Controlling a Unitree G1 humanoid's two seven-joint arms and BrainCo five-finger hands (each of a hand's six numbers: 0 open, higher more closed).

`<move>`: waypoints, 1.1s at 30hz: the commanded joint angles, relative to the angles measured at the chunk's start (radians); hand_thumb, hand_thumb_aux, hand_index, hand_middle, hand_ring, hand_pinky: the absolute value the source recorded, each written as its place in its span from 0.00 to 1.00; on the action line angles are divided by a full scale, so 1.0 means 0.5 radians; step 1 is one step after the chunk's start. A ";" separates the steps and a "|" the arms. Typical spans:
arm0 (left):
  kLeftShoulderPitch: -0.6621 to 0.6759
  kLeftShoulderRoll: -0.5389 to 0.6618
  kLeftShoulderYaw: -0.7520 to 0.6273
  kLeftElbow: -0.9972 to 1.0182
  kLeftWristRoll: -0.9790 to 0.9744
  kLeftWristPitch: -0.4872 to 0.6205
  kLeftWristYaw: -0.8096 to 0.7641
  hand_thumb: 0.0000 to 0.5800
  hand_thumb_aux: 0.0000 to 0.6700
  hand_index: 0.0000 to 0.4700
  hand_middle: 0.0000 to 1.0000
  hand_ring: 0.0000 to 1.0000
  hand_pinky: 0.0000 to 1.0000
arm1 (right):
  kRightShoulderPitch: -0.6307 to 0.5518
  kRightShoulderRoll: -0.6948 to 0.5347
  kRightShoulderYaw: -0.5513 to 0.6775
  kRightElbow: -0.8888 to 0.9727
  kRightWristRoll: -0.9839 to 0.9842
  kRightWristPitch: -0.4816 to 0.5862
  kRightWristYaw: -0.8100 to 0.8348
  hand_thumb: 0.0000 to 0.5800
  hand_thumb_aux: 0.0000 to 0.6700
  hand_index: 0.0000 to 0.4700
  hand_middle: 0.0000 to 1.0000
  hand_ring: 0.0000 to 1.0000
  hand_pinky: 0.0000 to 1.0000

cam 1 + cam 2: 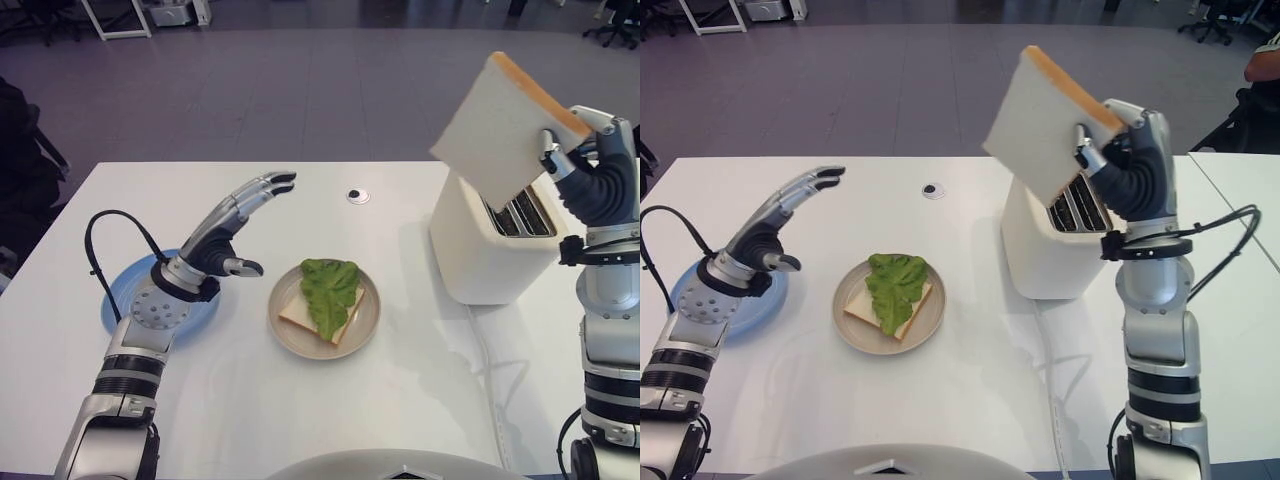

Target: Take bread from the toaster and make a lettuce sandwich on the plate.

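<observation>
My right hand (pixel 590 160) is shut on a slice of white bread (pixel 500 130), holding it tilted just above the slots of the white toaster (pixel 480 255). On the beige plate (pixel 290 335) in the middle of the table lies another bread slice (pixel 297 315) with a green lettuce leaf (pixel 330 290) on top. My left hand (pixel 240 215) hovers open above the table, left of the plate, with nothing in it.
A blue plate (pixel 120 300) sits under my left forearm near the table's left side. A small black and silver round fitting (pixel 357 196) is set in the tabletop behind the beige plate. The toaster's white cord (pixel 490 385) runs toward the front edge.
</observation>
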 commanded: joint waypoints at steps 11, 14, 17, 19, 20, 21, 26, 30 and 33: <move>0.423 0.199 -0.168 -0.547 -1.065 0.010 -1.030 0.05 0.02 0.02 0.00 0.00 0.00 | 0.255 0.553 0.799 0.069 0.017 0.113 0.210 1.00 1.00 1.00 1.00 1.00 1.00; 0.453 0.174 -0.173 -0.514 -0.977 0.025 -1.170 0.07 0.04 0.04 0.00 0.00 0.00 | 0.286 0.625 0.876 0.251 -0.002 0.069 0.186 1.00 1.00 1.00 1.00 1.00 1.00; 0.433 0.122 -0.193 -0.400 -0.790 0.021 -1.248 0.06 0.03 0.03 0.00 0.00 0.00 | 0.292 0.681 0.943 0.488 -0.040 0.002 0.161 1.00 1.00 1.00 1.00 1.00 1.00; 0.415 0.085 -0.183 -0.344 -0.710 0.018 -1.254 0.07 0.04 0.04 0.00 0.00 0.00 | 0.291 0.699 0.975 0.630 -0.070 -0.044 0.149 1.00 1.00 1.00 1.00 1.00 1.00; 0.409 0.074 -0.177 -0.327 -0.681 0.017 -1.252 0.07 0.04 0.04 0.00 0.00 0.00 | 0.290 0.705 0.988 0.684 -0.085 -0.063 0.144 1.00 1.00 1.00 1.00 1.00 1.00; 0.402 0.061 -0.172 -0.306 -0.652 0.014 -1.249 0.08 0.04 0.04 0.00 0.00 0.00 | 0.291 0.712 1.001 0.734 -0.096 -0.084 0.138 1.00 1.00 1.00 1.00 1.00 1.00; 0.367 0.019 -0.153 -0.213 -0.518 0.006 -1.224 0.13 0.07 0.07 0.00 0.00 0.00 | 0.289 0.737 1.041 0.873 -0.133 -0.152 0.131 1.00 1.00 1.00 1.00 1.00 1.00; 0.265 -0.028 -0.106 0.032 -0.150 0.004 -1.097 0.15 0.08 0.08 0.00 0.00 0.00 | 0.282 0.691 1.085 0.914 -0.247 -0.151 0.138 1.00 1.00 1.00 1.00 1.00 1.00; 0.166 -0.039 -0.098 0.302 0.289 0.009 -0.897 0.25 0.13 0.13 0.00 0.00 0.00 | 0.259 0.645 1.110 0.957 -0.390 -0.150 0.101 1.00 1.00 1.00 1.00 1.00 1.00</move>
